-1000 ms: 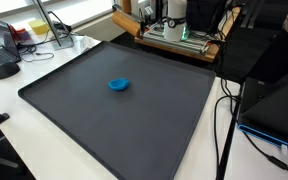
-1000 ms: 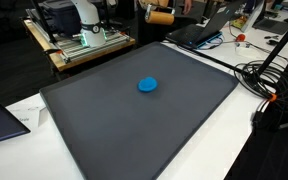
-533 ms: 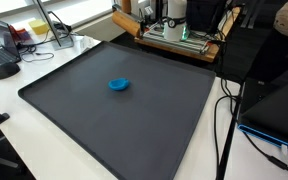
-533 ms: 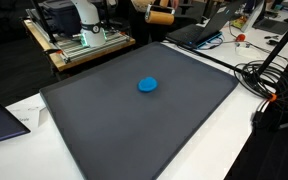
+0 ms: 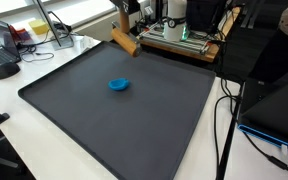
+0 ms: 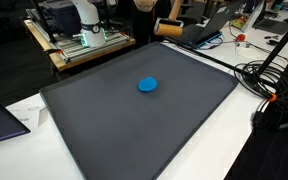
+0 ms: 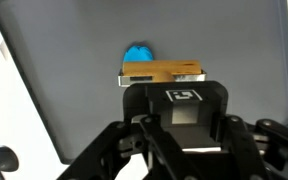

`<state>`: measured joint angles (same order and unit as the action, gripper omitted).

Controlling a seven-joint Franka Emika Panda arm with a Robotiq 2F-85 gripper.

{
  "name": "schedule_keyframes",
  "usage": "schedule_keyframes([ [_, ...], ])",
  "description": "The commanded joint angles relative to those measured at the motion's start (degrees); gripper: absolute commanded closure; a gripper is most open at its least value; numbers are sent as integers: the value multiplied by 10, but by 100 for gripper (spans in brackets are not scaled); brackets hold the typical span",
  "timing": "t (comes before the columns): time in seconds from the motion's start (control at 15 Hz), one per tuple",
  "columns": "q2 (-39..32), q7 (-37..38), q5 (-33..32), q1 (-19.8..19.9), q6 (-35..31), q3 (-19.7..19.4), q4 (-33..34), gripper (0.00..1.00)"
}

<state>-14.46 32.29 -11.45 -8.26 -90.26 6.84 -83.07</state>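
Gripping a wooden mallet (image 7: 162, 72): gripper (image 7: 164, 84) clamped shut on it, hanging over the far edge of the dark mat (image 5: 164, 120). Small blue object (image 5: 119, 85) lies mid-mat, well apart from the mallet.

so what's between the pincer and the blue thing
Only bare dark mat lies between the pincer, gripping a wooden mallet, and the blue thing.

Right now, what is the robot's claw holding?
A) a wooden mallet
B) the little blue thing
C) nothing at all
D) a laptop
A: in the wrist view the gripper is shut on a wooden mallet, while the small blue object lies apart from it on the dark mat.
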Motion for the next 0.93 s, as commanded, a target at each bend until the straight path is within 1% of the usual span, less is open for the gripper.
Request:
schedule_keyframes([
  [0.0,-91,69,-51,-39,23,-23,95,77],
  [0.13,-136,101,-80,-62,41,-37,135,77],
  [0.53,-254,152,-137,-124,120,-80,256,77],
  [0.87,-327,167,-165,-157,188,-110,342,77],
])
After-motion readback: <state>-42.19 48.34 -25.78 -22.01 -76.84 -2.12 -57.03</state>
